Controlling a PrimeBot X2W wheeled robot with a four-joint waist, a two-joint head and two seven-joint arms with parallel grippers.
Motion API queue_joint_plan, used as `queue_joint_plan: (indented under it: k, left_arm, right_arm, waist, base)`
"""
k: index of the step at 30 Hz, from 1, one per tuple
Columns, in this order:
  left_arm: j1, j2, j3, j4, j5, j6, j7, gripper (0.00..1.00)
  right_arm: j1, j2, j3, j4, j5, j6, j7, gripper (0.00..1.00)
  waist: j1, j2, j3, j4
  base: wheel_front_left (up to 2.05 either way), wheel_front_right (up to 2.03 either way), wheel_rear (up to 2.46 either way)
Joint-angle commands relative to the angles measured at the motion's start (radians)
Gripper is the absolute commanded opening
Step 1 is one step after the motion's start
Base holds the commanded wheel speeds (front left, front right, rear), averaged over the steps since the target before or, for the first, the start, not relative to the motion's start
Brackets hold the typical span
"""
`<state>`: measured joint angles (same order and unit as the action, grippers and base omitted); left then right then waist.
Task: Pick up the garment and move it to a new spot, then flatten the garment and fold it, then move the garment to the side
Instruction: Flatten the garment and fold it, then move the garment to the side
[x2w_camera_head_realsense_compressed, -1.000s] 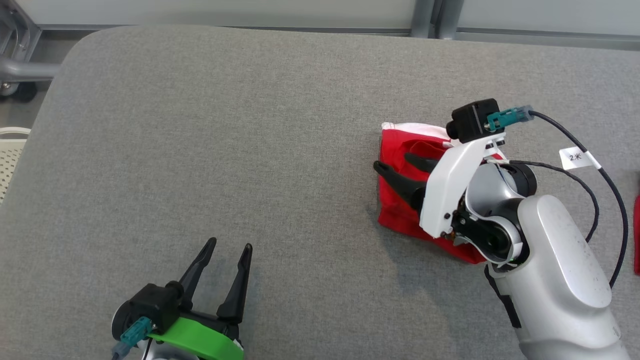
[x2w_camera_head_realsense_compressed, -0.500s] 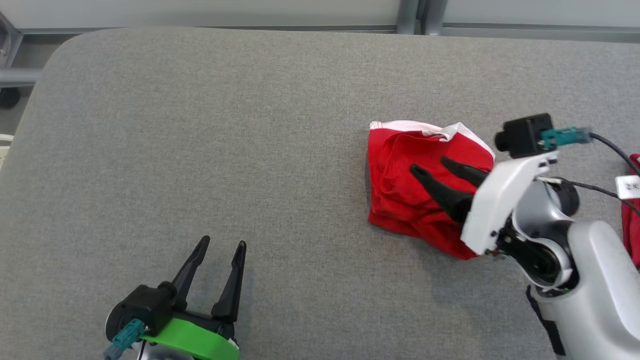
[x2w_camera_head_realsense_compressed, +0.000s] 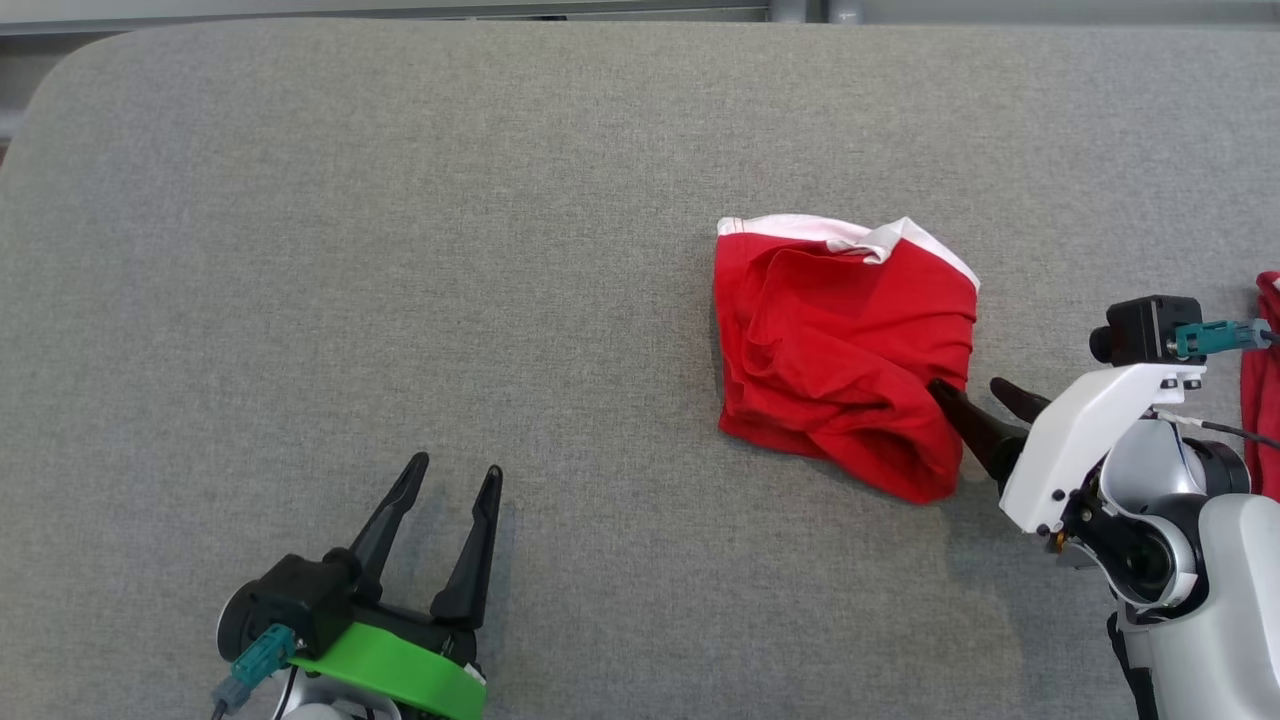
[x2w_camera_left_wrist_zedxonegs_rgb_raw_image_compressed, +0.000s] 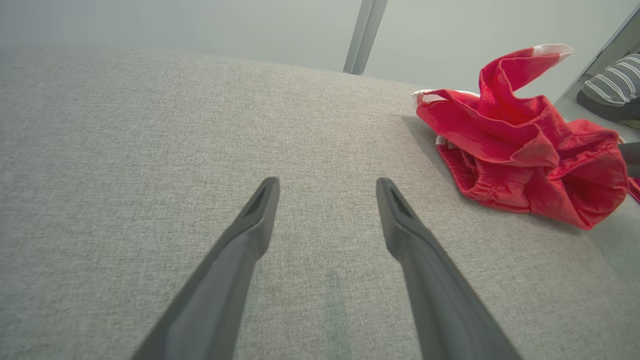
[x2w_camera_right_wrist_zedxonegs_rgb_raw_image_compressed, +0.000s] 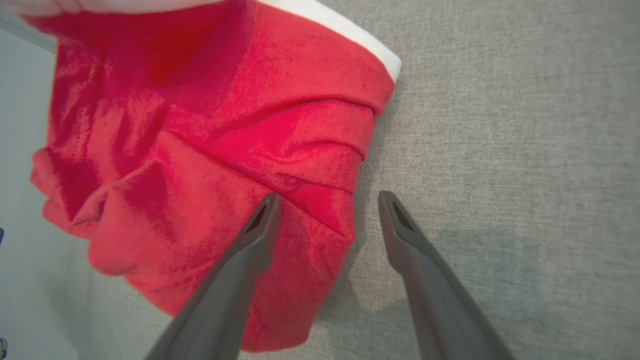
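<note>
Early in the task, by the look of it. One red garment (x2w_camera_head_realsense_compressed: 840, 350) with a white band along its far edge lies right of centre on the grey tabletop (x2w_camera_head_realsense_compressed: 400, 250). It is bunched and creased, and in the left wrist view a flap stands up off the heap, so it is neither flat nor neatly folded. Nothing grips it. I cannot tell whether this spot is already the new one. Flattening, folding and the final shift to the side all look undone. The right pincer (x2w_camera_head_realsense_compressed: 966, 384) is spread open and empty at the garment's near right corner. In the right wrist view one of its fingers (x2w_camera_right_wrist_zedxonegs_rgb_raw_image_compressed: 240, 270) lies over red cloth and the other over bare grey, and I cannot tell whether they touch the cloth. The left pincer (x2w_camera_head_realsense_compressed: 455, 465) is also open and empty, low at the near left and well apart from the garment, pointing over bare tabletop. Counts: one garment in work, one tabletop, two pincers with two dark fingers each. There is also one more strip of red cloth (x2w_camera_head_realsense_compressed: 1262, 390) at the right edge of the head view, partly cut off, so I cannot tell what it is.
</note>
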<state>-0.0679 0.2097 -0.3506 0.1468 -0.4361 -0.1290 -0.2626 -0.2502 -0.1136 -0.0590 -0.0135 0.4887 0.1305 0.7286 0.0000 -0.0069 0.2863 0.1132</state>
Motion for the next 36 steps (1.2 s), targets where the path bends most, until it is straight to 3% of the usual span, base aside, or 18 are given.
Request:
queue_joint_plan:
  k: [1, 11, 12, 14, 16, 17, 27, 36]
  left_arm:
    - [-0.015, 0.007, 0.001, 0.001, 0.002, -0.003, -0.003, 1.00]
    - [-0.024, -0.009, 0.001, 0.009, -0.002, -0.003, -0.003, 1.00]
    - [-0.023, -0.011, 0.002, 0.010, -0.002, -0.003, -0.003, 1.00]
    - [-0.018, -0.015, 0.001, 0.013, -0.001, -0.003, -0.003, 1.00]
    - [-0.009, -0.019, 0.003, 0.014, -0.002, -0.003, -0.003, 1.00]
    - [-0.005, -0.020, 0.005, 0.014, -0.002, -0.003, -0.003, 1.00]
    - [0.021, -0.038, 0.020, 0.017, 0.000, -0.003, -0.003, 1.00]
    - [0.042, -0.047, 0.053, -0.010, 0.012, -0.003, -0.003, 1.00]
  right_arm:
    - [-0.014, 0.011, -0.016, 0.022, -0.006, 0.000, -0.011, 1.00]
    - [-0.087, 0.056, -0.085, 0.193, 0.029, 0.000, -0.095, 1.00]
    - [-0.094, 0.057, -0.083, 0.202, 0.040, 0.000, -0.101, 0.94]
    - [-0.103, 0.059, -0.074, 0.215, 0.061, 0.000, -0.108, 0.42]
    - [-0.109, 0.060, -0.056, 0.210, 0.076, 0.000, -0.113, 0.05]
    - [-0.112, 0.060, -0.048, 0.204, 0.082, 0.000, -0.111, 0.00]
    - [-0.134, 0.004, 0.032, 0.065, 0.146, 0.000, 0.014, 0.00]
    - [-0.092, -0.024, -0.016, 0.012, 0.124, 0.000, 0.095, 0.00]
  waist:
    - [0.0000, 0.0069, 0.006, 0.004]
    - [0.0000, 0.0069, 0.002, 0.036]
    - [0.0000, 0.0069, -0.001, 0.038]
    - [0.0000, 0.0069, -0.010, 0.042]
    - [0.0000, 0.0069, -0.018, 0.044]
    - [0.0000, 0.0069, -0.022, 0.044]
    - [0.0000, 0.0069, -0.079, 0.030]
    - [0.0000, 0.0069, -0.083, -0.011]
  base:
    - [0.00, 0.00, 0.00]
    - [0.00, 0.00, 0.00]
    - [0.00, 0.00, 0.00]
    - [0.00, 0.00, 0.00]
    - [0.00, 0.00, 0.00]
    - [0.00, 0.00, 0.00]
    - [0.00, 0.00, 0.00]
    - [0.00, 0.00, 0.00]
